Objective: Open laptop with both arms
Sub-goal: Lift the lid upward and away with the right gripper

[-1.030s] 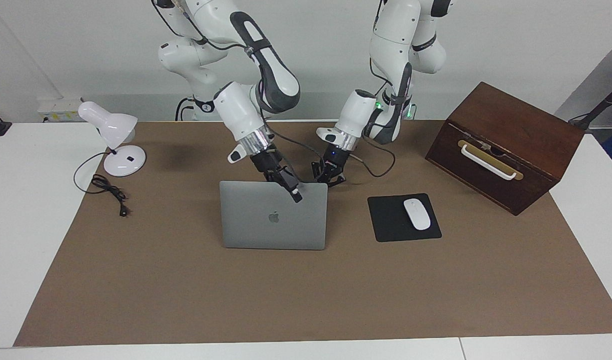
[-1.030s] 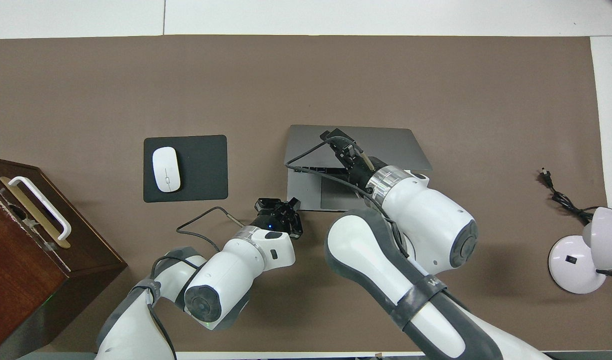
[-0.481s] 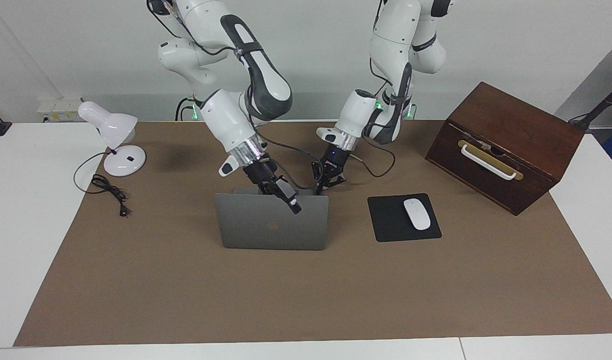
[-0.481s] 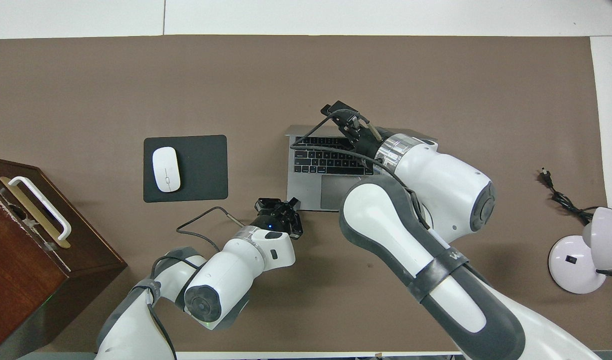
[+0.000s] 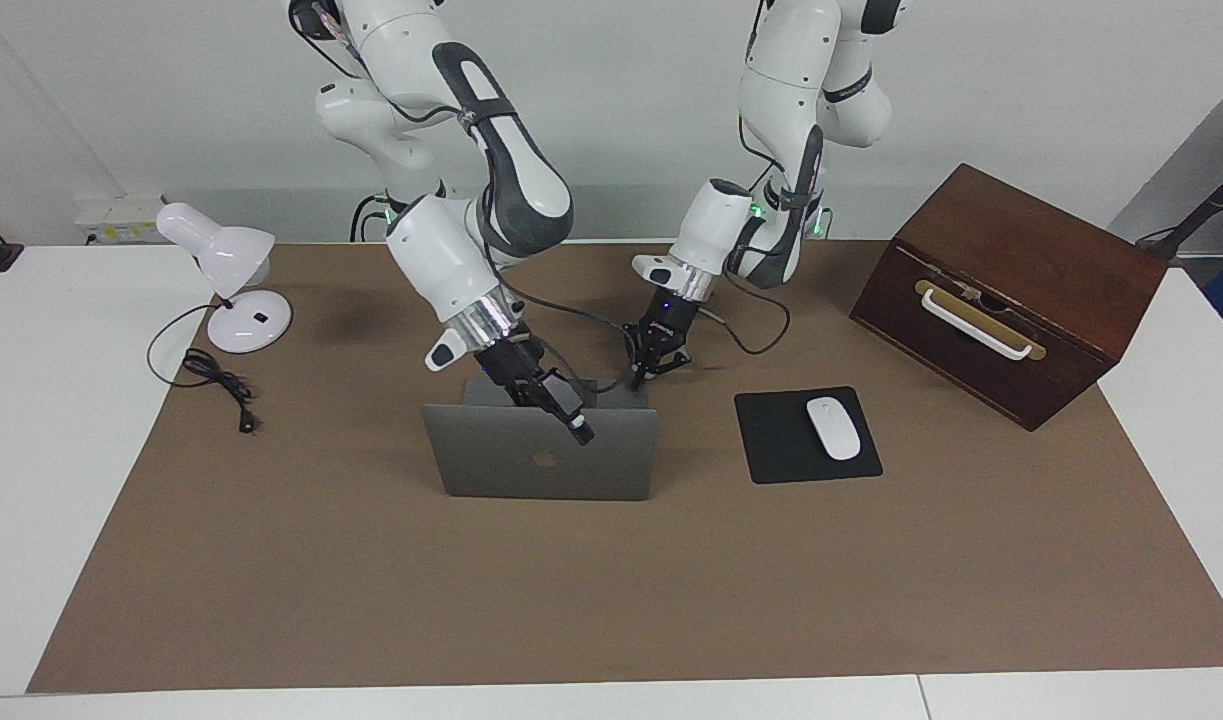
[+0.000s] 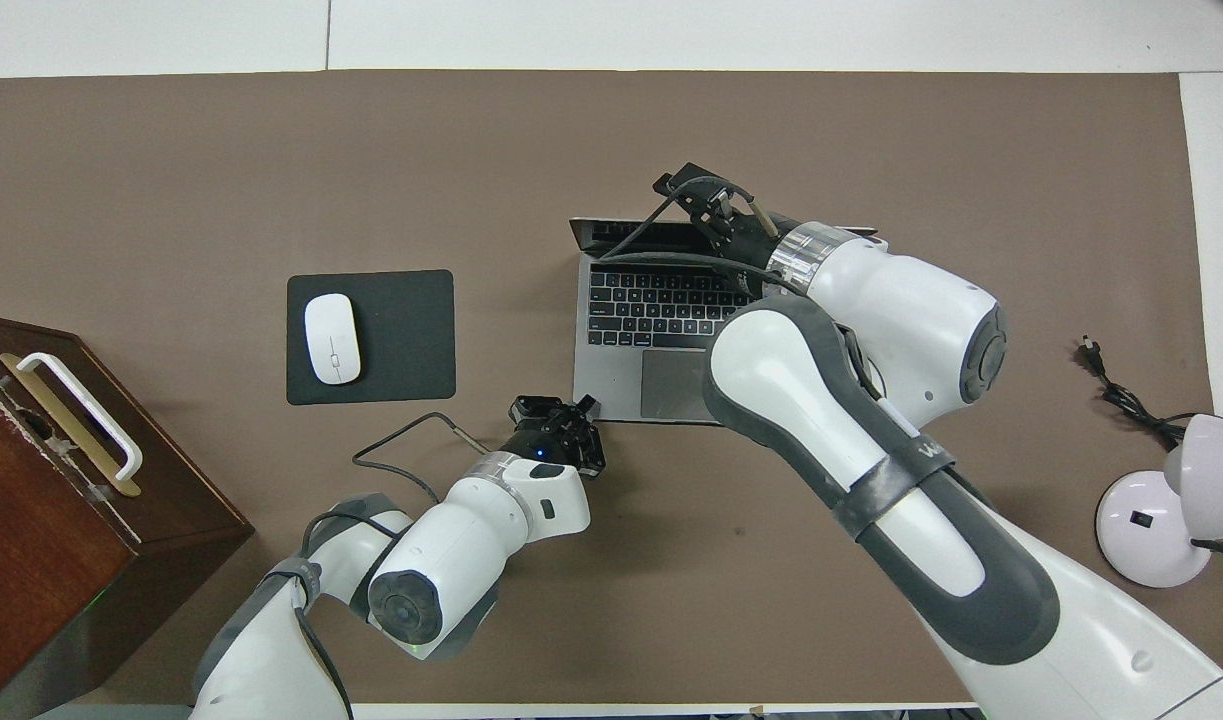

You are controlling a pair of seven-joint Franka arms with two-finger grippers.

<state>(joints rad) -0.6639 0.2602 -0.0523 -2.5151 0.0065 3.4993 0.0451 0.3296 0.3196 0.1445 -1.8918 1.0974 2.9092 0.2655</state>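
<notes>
The silver-grey laptop stands open at the middle of the mat. Its lid leans away from the robots, with the apple logo on its outer face. In the overhead view the black keys and trackpad of the laptop show. My right gripper rests over the lid's top edge, reaching down onto its outer face, and shows in the overhead view as the right gripper. My left gripper is shut, its tips down at the base's corner nearest the robots, toward the left arm's end; from above, the left gripper meets that corner.
A black mouse pad with a white mouse lies beside the laptop toward the left arm's end. A brown wooden box with a white handle stands past it. A white desk lamp and its cable sit toward the right arm's end.
The lid has swung up and back from partly raised to leaning past upright, uncovering the keys. My right gripper moved with its top edge. The left gripper stayed at the base's corner.
</notes>
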